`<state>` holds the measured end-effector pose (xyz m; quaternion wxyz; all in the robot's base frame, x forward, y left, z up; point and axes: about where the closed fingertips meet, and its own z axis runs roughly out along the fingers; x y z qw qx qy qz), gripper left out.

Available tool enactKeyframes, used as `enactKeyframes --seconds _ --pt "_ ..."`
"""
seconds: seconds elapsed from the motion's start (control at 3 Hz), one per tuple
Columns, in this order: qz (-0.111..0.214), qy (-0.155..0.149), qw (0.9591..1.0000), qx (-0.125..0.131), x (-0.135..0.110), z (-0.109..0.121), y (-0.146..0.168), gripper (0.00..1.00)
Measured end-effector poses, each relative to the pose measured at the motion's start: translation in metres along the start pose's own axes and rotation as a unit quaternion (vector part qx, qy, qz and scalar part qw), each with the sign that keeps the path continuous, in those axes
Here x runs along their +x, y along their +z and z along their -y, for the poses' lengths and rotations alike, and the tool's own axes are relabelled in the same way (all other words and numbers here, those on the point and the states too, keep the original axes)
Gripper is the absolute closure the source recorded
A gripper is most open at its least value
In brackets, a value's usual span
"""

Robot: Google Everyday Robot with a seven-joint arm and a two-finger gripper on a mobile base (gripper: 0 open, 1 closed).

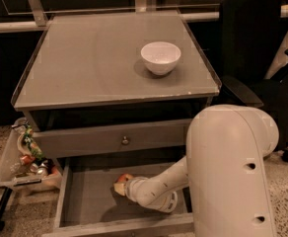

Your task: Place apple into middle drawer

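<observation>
The middle drawer [85, 204] is pulled open below the cabinet top, a shallow grey box with low walls. My white arm reaches down into it from the right. The gripper [120, 185] is at the arm's tip, low over the drawer floor near the middle. The red-orange apple [125, 178] shows at the gripper's tip, partly hidden by it. I cannot tell whether the apple rests on the floor or is held just above it.
A white bowl [160, 57] stands on the grey cabinet top [85, 68]. A closed drawer front with a small round knob [125, 140] is above the open drawer. A clear bin of snacks [23, 157] hangs at the left. A black office chair [262, 58] stands at the right.
</observation>
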<state>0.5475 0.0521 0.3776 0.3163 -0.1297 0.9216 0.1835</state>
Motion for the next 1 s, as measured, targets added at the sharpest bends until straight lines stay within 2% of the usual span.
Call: enactKeyframes --seconds 0.33,0.67,1.0 --pt "0.000 0.000 1.0000 0.000 0.0000 0.0000 0.0000 0.12" --pt "0.000 0.000 1.0000 0.000 0.0000 0.0000 0.0000 0.00" --pt "0.000 0.000 1.0000 0.000 0.0000 0.0000 0.0000 0.00"
